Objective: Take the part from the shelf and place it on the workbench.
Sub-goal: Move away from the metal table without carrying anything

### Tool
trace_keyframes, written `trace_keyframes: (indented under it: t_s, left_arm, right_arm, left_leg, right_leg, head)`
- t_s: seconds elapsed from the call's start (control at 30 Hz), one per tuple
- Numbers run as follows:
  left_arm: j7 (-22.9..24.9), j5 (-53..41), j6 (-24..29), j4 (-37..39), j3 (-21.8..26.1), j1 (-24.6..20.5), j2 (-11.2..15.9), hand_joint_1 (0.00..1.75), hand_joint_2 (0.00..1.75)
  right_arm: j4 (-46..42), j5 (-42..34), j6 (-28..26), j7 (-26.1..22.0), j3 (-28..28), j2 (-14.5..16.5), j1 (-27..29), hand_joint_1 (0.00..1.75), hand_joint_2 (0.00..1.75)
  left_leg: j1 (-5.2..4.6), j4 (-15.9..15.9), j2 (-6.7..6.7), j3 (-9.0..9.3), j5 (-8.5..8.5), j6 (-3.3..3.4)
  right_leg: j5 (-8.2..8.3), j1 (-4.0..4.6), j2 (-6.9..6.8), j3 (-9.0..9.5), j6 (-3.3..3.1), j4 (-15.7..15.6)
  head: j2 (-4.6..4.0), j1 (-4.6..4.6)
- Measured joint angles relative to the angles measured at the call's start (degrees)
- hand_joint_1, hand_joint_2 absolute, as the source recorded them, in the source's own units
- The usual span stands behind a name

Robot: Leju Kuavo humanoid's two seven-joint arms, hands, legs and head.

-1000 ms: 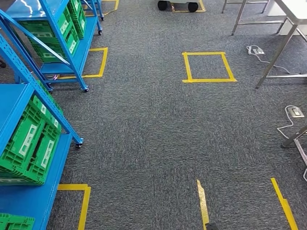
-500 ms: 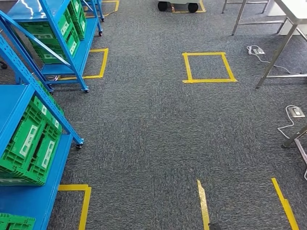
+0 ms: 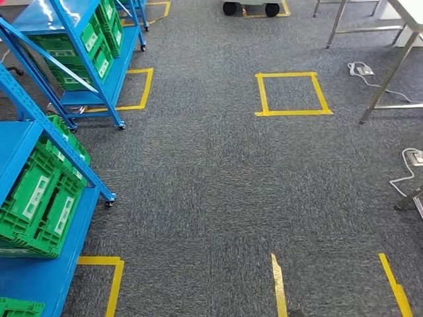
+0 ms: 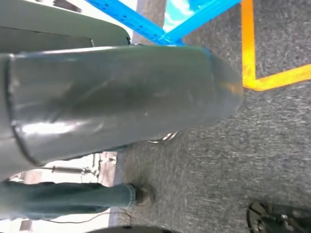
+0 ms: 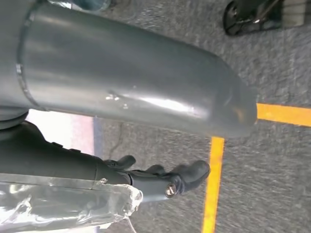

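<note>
Right hand [image 5: 161, 177] hangs over grey carpet [image 3: 214, 185] with fingers loosely curled, holding nothing visible; left hand's state cannot be told. Blue shelves [image 3: 30, 132] with green crates [image 3: 39, 198] stand left; part unseen.

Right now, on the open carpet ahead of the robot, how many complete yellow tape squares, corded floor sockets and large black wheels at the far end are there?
Complete yellow tape square: 1
Corded floor sockets: 2
Large black wheels: 2
Total: 5

The whole head view has shifted slightly rightward, so the camera moved, with the yellow floor square [image 3: 292, 94] itself unmoved.
</note>
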Motion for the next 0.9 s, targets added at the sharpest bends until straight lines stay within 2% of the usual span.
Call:
trace_keyframes:
  t_s: [0.07,0.1,0.17,0.2,0.23,0.27,0.3,0.33,0.37,0.4,0.43,0.47,0.53,0.6,0.8,0.9]
  left_arm:
    - [0.1,0.0,0.0,0.0,0.0,0.0,0.0,0.00,0.00]
    - [0.1,0.0,0.0,0.0,0.0,0.0,0.0,0.00,0.00]
    - [0.1,0.0,0.0,0.0,0.0,-0.1,-0.1,0.00,0.00]
    - [0.1,0.0,0.0,0.0,0.0,0.0,-0.1,0.00,0.00]
    - [0.2,0.0,0.0,0.0,0.0,0.1,-0.1,0.00,0.00]
    - [0.2,0.0,0.0,0.0,0.0,0.1,-0.1,0.00,0.00]
    - [0.2,-0.1,0.0,0.0,0.0,0.1,-0.1,0.00,0.00]
    - [0.2,-0.1,0.0,0.0,0.0,0.1,-0.1,0.00,0.00]
    - [0.2,-0.1,0.0,0.0,0.0,0.1,-0.1,0.00,0.00]
    - [0.2,-0.1,0.1,0.0,0.0,0.1,-0.1,0.00,0.00]
    - [0.2,-0.1,0.1,0.0,0.0,0.0,-0.1,0.00,0.00]
    - [0.2,-0.1,0.2,0.0,0.0,0.0,-0.1,0.00,0.00]
    - [0.2,0.0,0.2,0.0,0.0,0.0,-0.1,0.00,0.00]
    - [0.3,0.0,0.3,0.0,0.0,0.1,-0.1,0.00,0.00]
    - [0.3,-0.1,0.3,0.0,0.0,0.0,-0.3,0.00,0.00]
    - [0.3,-0.1,0.4,0.0,0.0,0.0,-0.3,0.00,0.00]
  right_arm:
    - [0.0,0.1,0.0,0.1,0.0,0.0,0.1,0.00,0.00]
    - [0.0,0.1,0.0,0.1,-0.1,0.0,0.1,0.00,0.00]
    - [0.0,0.2,0.0,0.1,-0.1,0.0,0.0,0.00,0.00]
    - [0.0,0.2,0.0,0.1,-0.1,0.0,0.0,0.00,0.00]
    - [0.0,0.3,0.0,0.1,-0.1,0.0,0.0,0.00,0.00]
    - [0.0,0.3,0.0,0.1,-0.1,0.0,0.0,0.00,0.00]
    - [0.0,0.3,0.0,0.1,-0.2,0.0,0.1,0.00,0.00]
    - [0.0,0.3,0.0,0.1,-0.2,0.0,0.1,0.00,0.00]
    - [0.0,0.3,0.0,0.1,-0.2,0.0,0.0,0.00,0.00]
    - [0.0,0.4,0.0,0.1,-0.2,0.1,0.0,0.00,0.00]
    - [0.0,0.4,0.0,0.1,-0.2,0.1,-0.1,0.00,0.00]
    - [0.1,0.4,0.1,0.1,-0.2,0.1,-0.2,0.00,0.00]
    - [0.1,0.5,0.1,0.1,-0.3,0.1,-0.3,0.00,0.00]
    - [0.1,0.5,0.1,0.1,-0.3,0.1,-0.2,0.00,0.00]
    - [0.1,0.5,0.1,0.1,-0.3,0.1,-0.3,0.00,0.00]
    - [0.1,0.5,0.1,0.1,-0.4,0.1,-0.3,0.00,0.00]
  left_leg:
    - [0.22,1.8,0.13,-0.65,-1.33,-0.16]
    - [0.22,4.5,0.22,-1.93,-2.77,-0.17]
    - [0.06,12.8,0.30,-6.32,-6.04,0.14]
    - [-0.05,16.4,0.30,-8.50,-6.91,0.40]
    - [-0.21,18.1,0.30,-9.89,-6.62,0.76]
    - [-0.45,17.6,0.30,-10.23,-5.07,1.25]
    - [-0.79,15.2,0.30,-9.65,-2.65,1.87]
    - [-1.26,11.6,0.30,-8.49,0.06,2.62]
    - [-1.69,8.5,0.34,-7.26,1.95,3.33]
    - [-2.07,6.1,0.38,-6.24,2.95,3.86]
    - [-2.35,4.7,0.43,-5.60,3.06,4.23]
    - [-2.44,4.0,0.46,-5.24,2.64,4.24]
    - [-2.39,2.7,0.39,-4.95,2.38,2.85]
    - [-2.33,2.3,0.30,-4.86,2.32,1.77]
    - [-2.39,2.3,0.28,-4.56,1.95,2.58]
    - [-2.41,2.3,0.28,-4.40,1.84,2.78]
  right_leg:
    - [-0.33,0.22,-0.15,0.28,-0.76,0.1]
    - [-0.49,0.37,-0.28,0.50,-1.12,0.0]
    - [-0.89,0.83,-0.51,0.90,-1.73,0.0]
    - [-1.11,1.12,-0.56,1.13,-1.99,0.0]
    - [-1.36,1.40,-0.54,1.43,-2.20,0.0]
    - [-1.64,1.67,-0.48,1.83,-2.34,0.0]
    - [-1.96,1.90,-0.42,2.33,-2.42,0.0]
    - [-2.31,2.03,-0.38,2.79,-2.43,0.0]
    - [-2.67,2.21,-0.37,3.26,-2.29,-0.1]
    - [-2.93,2.24,-0.37,3.49,-2.09,-0.1]
    - [-3.11,2.23,-0.40,3.58,-1.84,-0.2]
    - [-3.22,2.27,-0.49,3.59,-1.63,-0.2]
    - [-3.20,2.21,-0.70,3.50,-1.85,-0.3]
    - [-3.20,2.17,-0.80,3.60,-2.22,-0.6]
    - [-3.12,2.13,-0.78,3.88,-1.90,-1.5]
    - [-3.12,2.12,-0.79,3.90,-1.69,-1.7]
  head:
    - [0.00,-0.30]
    - [0.00,-0.45]
    - [0.00,-0.62]
    - [0.00,-0.60]
    - [0.00,-0.59]
    - [0.00,-0.59]
    - [0.00,-0.58]
    - [0.00,-0.58]
    - [0.00,-0.51]
    - [0.00,-0.49]
    - [0.00,-0.44]
    - [0.00,-0.41]
    - [0.00,-0.31]
    - [0.00,-0.22]
    - [0.00,-0.23]
    - [0.00,-0.23]
